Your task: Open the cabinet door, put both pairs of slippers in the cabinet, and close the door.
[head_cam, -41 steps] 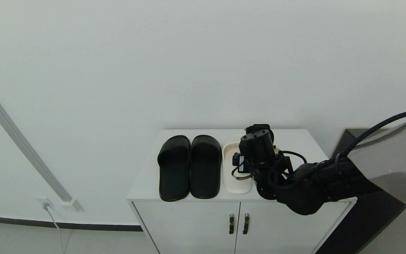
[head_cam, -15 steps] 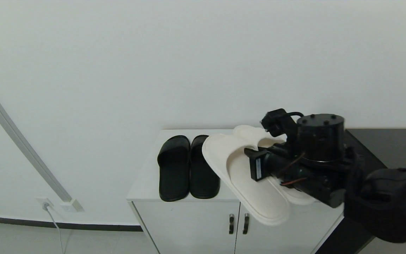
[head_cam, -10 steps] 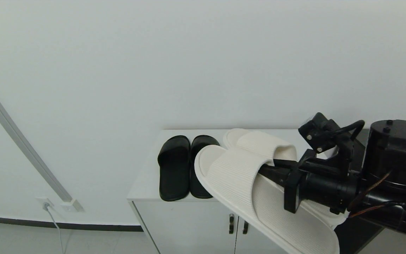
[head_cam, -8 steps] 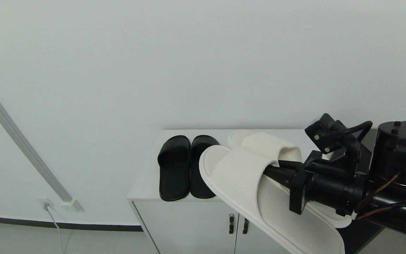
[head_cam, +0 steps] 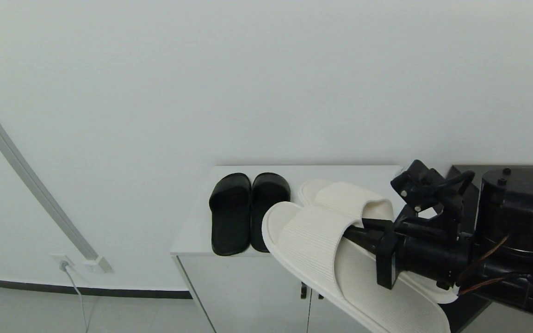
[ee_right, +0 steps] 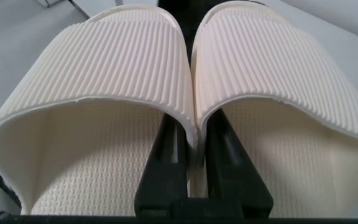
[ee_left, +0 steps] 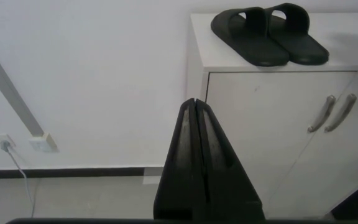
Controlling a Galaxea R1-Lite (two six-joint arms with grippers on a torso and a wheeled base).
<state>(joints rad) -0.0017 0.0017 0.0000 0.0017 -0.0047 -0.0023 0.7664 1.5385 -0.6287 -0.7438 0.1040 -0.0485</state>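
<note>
A pair of black slippers (head_cam: 248, 212) (ee_left: 269, 34) lies side by side on the left part of the white cabinet's top (head_cam: 192, 240). Both cabinet doors (ee_left: 272, 137) are closed, with two metal handles (ee_left: 331, 113) at the middle. My right gripper (head_cam: 359, 231) (ee_right: 194, 134) is shut on the pair of white ribbed slippers (head_cam: 312, 240) (ee_right: 123, 68), pinching their two inner walls together. It holds them in the air in front of the cabinet, toes toward it. My left gripper (ee_left: 195, 102) is shut and empty, low and left of the cabinet front.
A wall socket with a cable (head_cam: 63, 264) sits low on the wall left of the cabinet, below a slanted grey strip (head_cam: 26, 175). A dark unit (head_cam: 463, 170) stands against the cabinet's right side. The floor (ee_left: 73, 199) lies in front of the cabinet.
My right gripper has lifted the white slippers off the cabinet top and drawn them back and up toward me. The head view has shifted slightly in the last half second.
</note>
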